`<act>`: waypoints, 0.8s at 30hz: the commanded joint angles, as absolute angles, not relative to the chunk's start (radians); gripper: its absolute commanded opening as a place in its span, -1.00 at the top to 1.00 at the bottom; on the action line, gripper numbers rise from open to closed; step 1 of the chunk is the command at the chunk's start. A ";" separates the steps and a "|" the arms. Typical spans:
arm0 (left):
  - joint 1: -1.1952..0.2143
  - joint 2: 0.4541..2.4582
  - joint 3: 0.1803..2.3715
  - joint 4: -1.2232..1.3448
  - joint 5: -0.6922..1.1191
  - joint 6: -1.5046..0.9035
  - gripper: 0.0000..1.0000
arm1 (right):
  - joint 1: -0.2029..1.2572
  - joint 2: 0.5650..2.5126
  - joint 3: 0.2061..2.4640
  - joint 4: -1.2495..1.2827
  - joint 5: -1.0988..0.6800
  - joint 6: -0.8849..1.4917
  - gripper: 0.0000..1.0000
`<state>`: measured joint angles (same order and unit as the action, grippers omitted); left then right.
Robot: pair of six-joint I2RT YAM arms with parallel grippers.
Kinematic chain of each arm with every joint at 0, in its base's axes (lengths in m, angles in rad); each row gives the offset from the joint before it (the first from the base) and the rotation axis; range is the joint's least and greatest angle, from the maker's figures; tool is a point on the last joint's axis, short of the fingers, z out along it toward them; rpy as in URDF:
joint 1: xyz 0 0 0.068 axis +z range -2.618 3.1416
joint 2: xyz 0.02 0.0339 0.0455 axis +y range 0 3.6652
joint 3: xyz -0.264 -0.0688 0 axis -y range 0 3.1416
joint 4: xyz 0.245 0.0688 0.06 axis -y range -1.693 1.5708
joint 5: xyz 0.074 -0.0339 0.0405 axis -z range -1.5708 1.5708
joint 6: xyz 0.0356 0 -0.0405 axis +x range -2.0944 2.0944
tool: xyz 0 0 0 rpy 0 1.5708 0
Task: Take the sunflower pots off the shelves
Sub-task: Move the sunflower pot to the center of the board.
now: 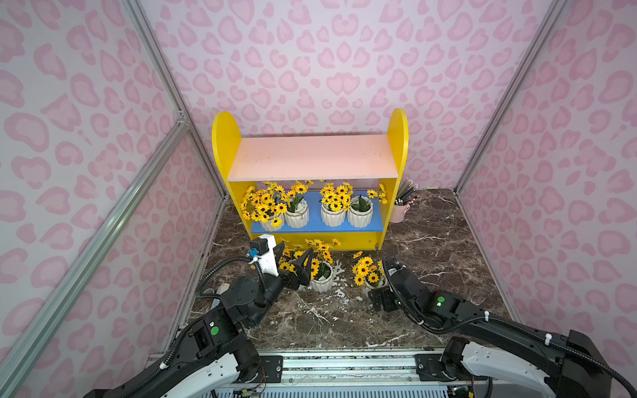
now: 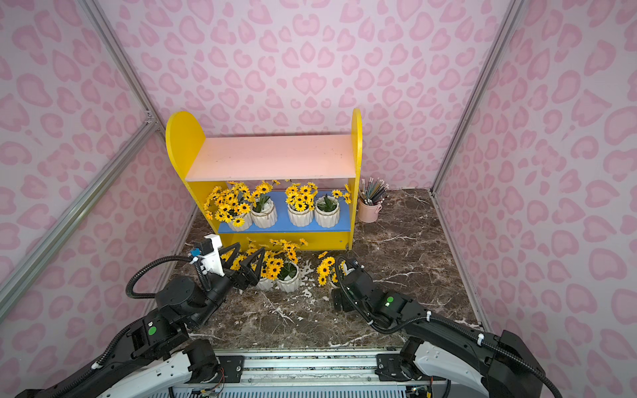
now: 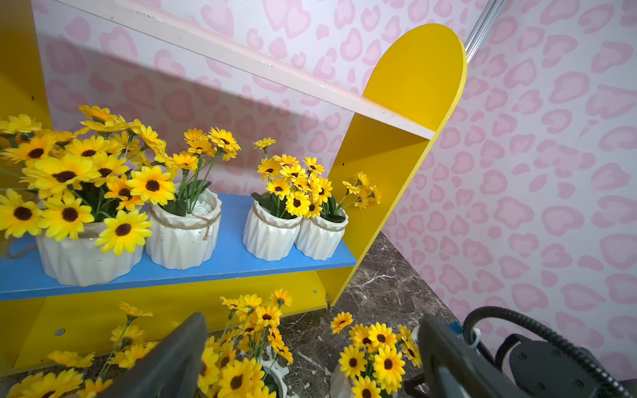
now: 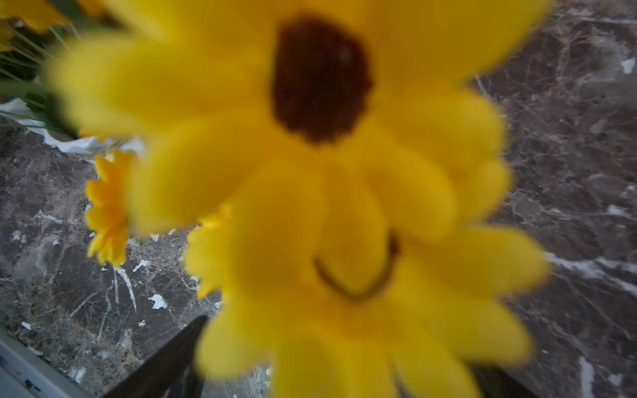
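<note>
Down front we had the right gripper (image 1: pixel 378 299) with fingers set wide amid blurred blossoms beside one sunflower pot (image 1: pixel 374 284) on the marble floor (image 1: pixel 344 327), the left gripper (image 1: pixel 297 252) splayed among the blooms of two more pots (image 1: pixel 322 281), and beyond, four pots (image 1: pixel 332 216) lined the blue lower board (image 1: pixel 312 210) of the shelves (image 1: pixel 225 144).

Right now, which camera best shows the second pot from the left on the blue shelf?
The left wrist view: the twine-tied pot stands close and side-on, ribs and white pebbles plain. Both top views show the pot small, from above. The right wrist view misses it, filled by a blurred sunflower.
</note>
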<state>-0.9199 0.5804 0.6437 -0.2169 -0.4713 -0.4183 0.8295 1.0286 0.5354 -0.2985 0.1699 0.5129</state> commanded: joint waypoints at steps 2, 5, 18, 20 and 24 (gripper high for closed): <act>-0.920 0.568 0.643 -0.201 -0.487 -0.407 -0.95 | 0.816 1.120 0.572 -0.197 0.199 0.416 -0.96; -0.920 0.566 0.646 -0.214 -0.501 -0.393 -0.95 | 0.798 1.184 0.594 -0.163 0.184 0.365 -0.96; -0.920 0.567 0.653 -0.228 -0.538 -0.377 -0.95 | 0.854 1.445 0.722 -0.030 0.144 0.267 -0.84; -0.919 0.566 0.655 -0.225 -0.540 -0.376 -0.95 | 0.854 1.480 0.744 0.001 0.154 0.267 -0.81; -0.919 0.572 0.661 -0.230 -0.544 -0.373 -0.95 | 0.854 1.538 0.791 0.033 0.171 0.255 -0.80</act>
<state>-0.9199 0.5690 0.6498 -0.2245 -0.5323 -0.3828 0.8516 1.5127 0.7589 -0.0376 0.1467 0.2695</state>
